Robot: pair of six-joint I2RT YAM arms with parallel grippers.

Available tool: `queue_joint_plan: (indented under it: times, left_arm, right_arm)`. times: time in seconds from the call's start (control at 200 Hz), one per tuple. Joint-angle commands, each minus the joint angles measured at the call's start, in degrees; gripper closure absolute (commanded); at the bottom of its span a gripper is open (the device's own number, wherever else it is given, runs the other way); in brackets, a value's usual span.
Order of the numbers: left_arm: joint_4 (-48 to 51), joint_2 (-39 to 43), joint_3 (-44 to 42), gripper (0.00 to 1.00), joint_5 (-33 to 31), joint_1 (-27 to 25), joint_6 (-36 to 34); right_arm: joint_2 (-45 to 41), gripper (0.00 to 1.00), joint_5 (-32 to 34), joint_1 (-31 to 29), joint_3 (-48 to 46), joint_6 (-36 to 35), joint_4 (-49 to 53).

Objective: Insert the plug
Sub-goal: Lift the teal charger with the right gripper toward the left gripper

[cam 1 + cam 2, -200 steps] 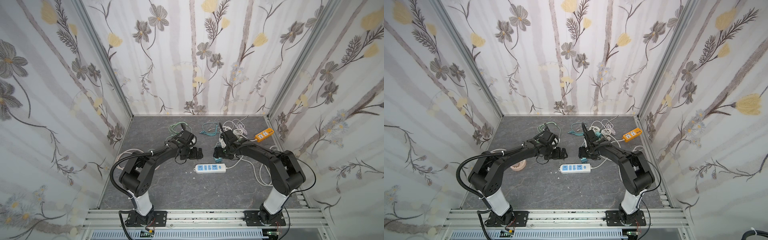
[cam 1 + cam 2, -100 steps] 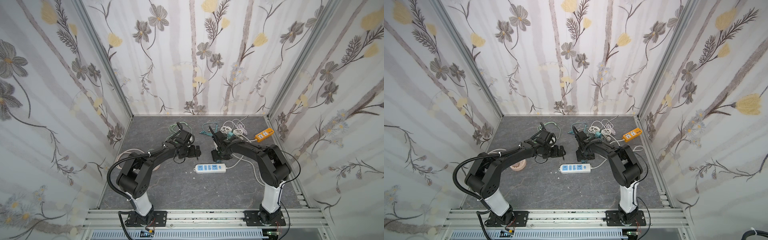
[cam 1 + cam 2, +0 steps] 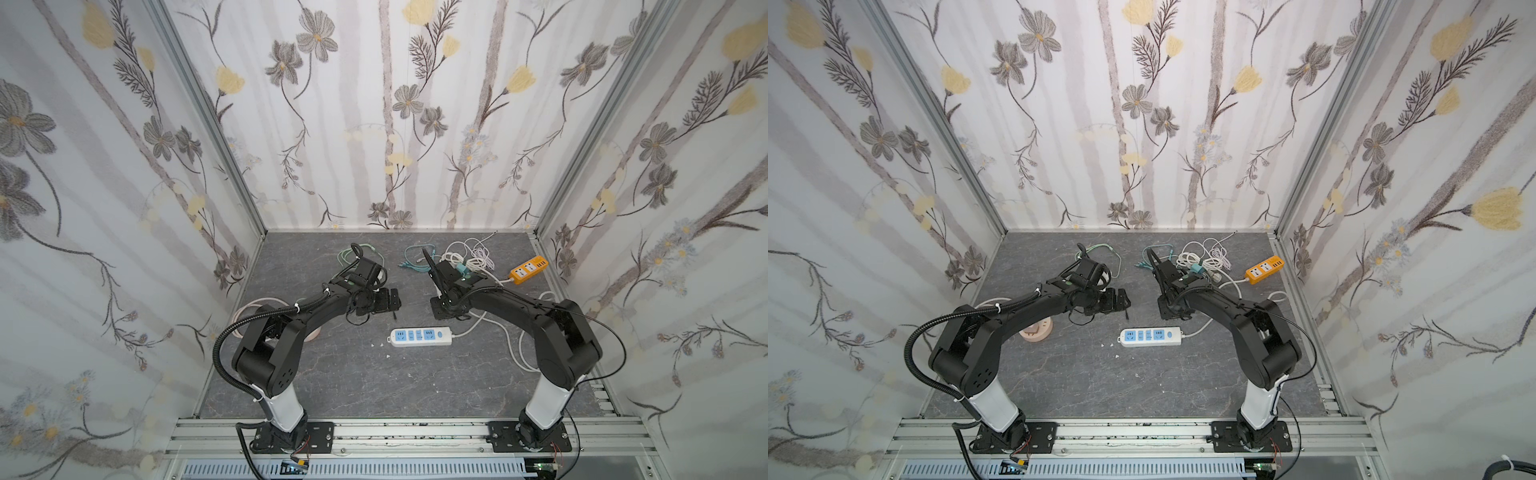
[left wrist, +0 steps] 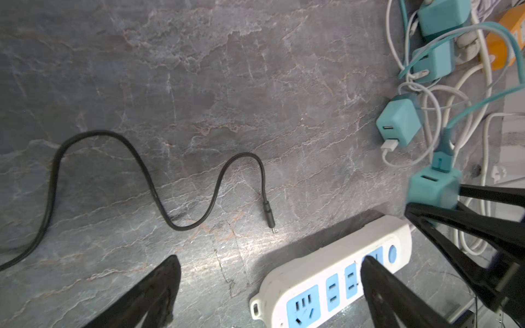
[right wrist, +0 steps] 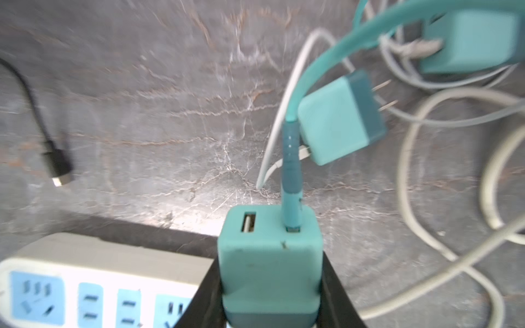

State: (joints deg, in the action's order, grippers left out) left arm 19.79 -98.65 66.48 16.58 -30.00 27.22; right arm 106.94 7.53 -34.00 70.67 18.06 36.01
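Right gripper (image 3: 441, 308) sits low near the middle of the desk (image 3: 353, 374) in both top views, just behind the cord end of the white power strip (image 3: 420, 336). It faces the left gripper (image 3: 388, 301) across a small gap, and its own body hides whatever it holds there. In the left wrist view, the left gripper's jaws stand wide apart with nothing between them, over bare desk and part of the strip. The right gripper's two black fingers (image 4: 488, 194) pinch a teal charger plug (image 4: 431, 188) just beyond the strip's switch end; whether the plug rests on the desk or hangs clear cannot be told. The right wrist view shows that clench best: the fingers press on opposite flat sides of the cube, its USB face is in view, a teal cable (image 5: 289, 159) sits in one port, and the prong end is out of sight. The plug looks like light, rigid, smooth-sided plastic, so those flat sides are the place to hold it, clear of prongs and ports. The soft cable runs back into the tangle of spare chargers (image 5: 338, 119) and white cords (image 5: 402, 170), and it may tug or twist the plug in the grip. The strip's sockets lie just beside it, running toward the desk's left side.
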Motion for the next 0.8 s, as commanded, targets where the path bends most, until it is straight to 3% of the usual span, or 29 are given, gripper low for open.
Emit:
queue_joint_plan:
  times: [0.0,0.245,0.365,0.53,0.675,0.795]
  left_arm:
    - [0.72,0.91,3.01,0.00,2.29,0.31,-1.12]
    - [8.00,1.52,12.73,0.00,7.91,1.67,-6.13]
    - [9.53,2.16,16.38,0.00,12.73,2.89,-7.78]
    - [18.24,0.21,27.87,0.00,19.42,3.19,-11.53]
    - [22.69,-1.66,32.96,0.06,32.10,3.72,-12.53]
    - [23.04,-0.97,34.02,0.10,37.41,3.72,-14.23]
  right_arm:
    - [-7.75,0.68,4.67,0.24,-1.70,-4.72,-3.78]
    - [-23.11,0.70,10.51,1.89,-1.77,-19.50,-6.25]
    - [-27.64,0.70,1.65,1.77,-0.64,-28.18,-10.30]
    - [-32.49,0.72,-9.25,0.72,-7.21,-35.44,-24.97]
    - [-32.61,0.72,-11.92,-1.66,-9.15,-40.50,-29.79]
    - [-31.39,0.71,-11.75,-3.34,-9.07,-43.80,-30.28]
